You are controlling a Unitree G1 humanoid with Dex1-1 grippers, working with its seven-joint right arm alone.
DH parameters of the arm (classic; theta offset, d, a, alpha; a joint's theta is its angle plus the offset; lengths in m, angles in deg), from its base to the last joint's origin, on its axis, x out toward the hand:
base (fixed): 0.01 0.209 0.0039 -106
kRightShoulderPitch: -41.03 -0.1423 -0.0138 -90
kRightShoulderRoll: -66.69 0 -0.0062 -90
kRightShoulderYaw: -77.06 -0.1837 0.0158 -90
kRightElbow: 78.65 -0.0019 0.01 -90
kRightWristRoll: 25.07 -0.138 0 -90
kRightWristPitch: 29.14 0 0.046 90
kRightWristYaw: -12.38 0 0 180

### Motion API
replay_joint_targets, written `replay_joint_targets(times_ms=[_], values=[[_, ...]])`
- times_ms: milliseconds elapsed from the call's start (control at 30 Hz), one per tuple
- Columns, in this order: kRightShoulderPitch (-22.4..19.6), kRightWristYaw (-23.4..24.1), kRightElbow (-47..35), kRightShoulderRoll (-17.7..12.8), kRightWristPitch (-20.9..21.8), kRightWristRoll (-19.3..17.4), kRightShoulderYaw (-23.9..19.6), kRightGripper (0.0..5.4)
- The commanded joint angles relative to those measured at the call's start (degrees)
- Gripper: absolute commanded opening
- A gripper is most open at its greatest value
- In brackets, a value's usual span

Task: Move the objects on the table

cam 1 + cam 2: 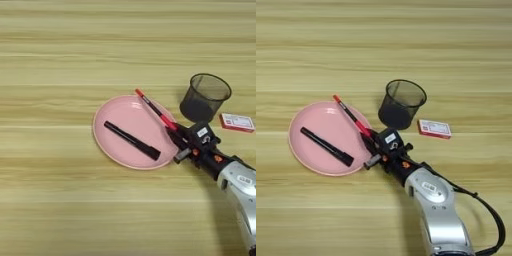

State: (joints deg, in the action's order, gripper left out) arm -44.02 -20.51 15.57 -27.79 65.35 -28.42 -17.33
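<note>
- The wooden table (60,45) fills both views, light yellowish with long grain streaks running from side to side, and all the small things are gathered in its right half.
- A round pink plate (116,116) lies a little right of the table's middle. The all-black marker (132,140) rests flat inside it, diagonally, with its thicker end towards the near right part of the rim.
- The black marker with red cap and tip (154,108) lies across the far right rim of the plate. Its red tip points to the far left, and its other end comes down to my gripper.
- My right gripper (179,141) is at the near right rim of the plate. The two black fingers seem pressed together around the lower end of the red-capped marker, so I judge that I am pinching it. The contact itself is partly hidden by the fingers.
- The black mesh cup (204,97) stands just beyond my gripper, upright, with its mouth open upwards.
- The small red-and-white box (237,122) lies flat on the table near its right edge, just right of the cup and apart from it.
- As I judge it, the black marker is already placed, the red-capped one is in hand, and the box is not yet touched.
</note>
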Motion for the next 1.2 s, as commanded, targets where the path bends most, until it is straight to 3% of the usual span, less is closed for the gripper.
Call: replay_joint_targets(times_ms=[33, 400, 1200], values=[[-2.96, 1.25, -3.07, -1.50, 1.30, -0.76, -1.22, 0.54], [-2.99, 1.84, -6.79, -1.75, 0.69, -1.89, -3.54, 0.54], [-1.71, 2.97, -4.99, -4.24, 1.03, -2.20, -9.48, 0.54]])
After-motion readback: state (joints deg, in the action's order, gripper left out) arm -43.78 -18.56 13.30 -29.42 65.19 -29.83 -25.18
